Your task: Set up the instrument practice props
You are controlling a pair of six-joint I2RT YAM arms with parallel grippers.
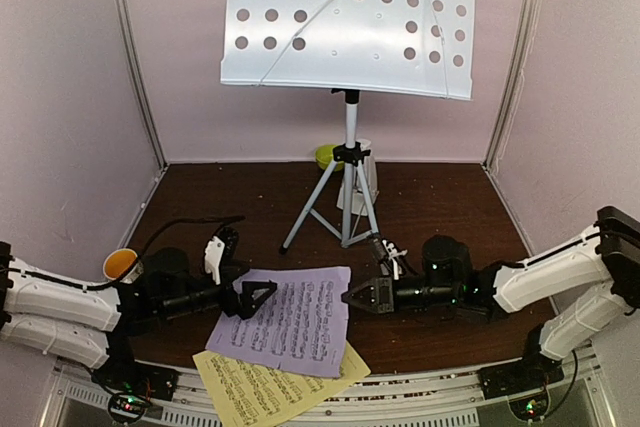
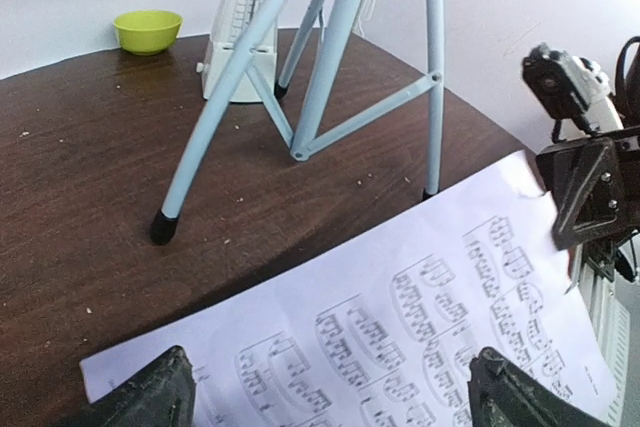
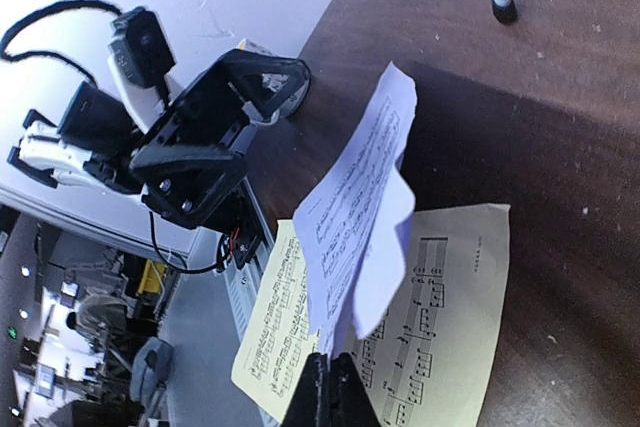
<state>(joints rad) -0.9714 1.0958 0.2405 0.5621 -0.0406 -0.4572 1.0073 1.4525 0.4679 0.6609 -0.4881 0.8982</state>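
The pale perforated music stand (image 1: 350,22) on its silver tripod (image 1: 345,197) stands at the back middle. The white metronome (image 1: 362,172) sits behind the tripod and also shows in the left wrist view (image 2: 240,32). The lavender page (image 1: 285,332) lies partly over the yellow page (image 1: 270,387) at the front. My right gripper (image 1: 352,297) is shut on the lavender page's right edge (image 3: 350,227) and lifts it, with the yellow page (image 3: 440,317) flat below. My left gripper (image 1: 258,297) is open at the page's left side, its fingers (image 2: 150,397) spread over the page (image 2: 400,307).
A white mug with orange inside (image 1: 122,265) stands by the left arm. A small green bowl (image 1: 328,155) sits at the back behind the tripod and shows in the left wrist view (image 2: 148,30). Pink walls close in three sides.
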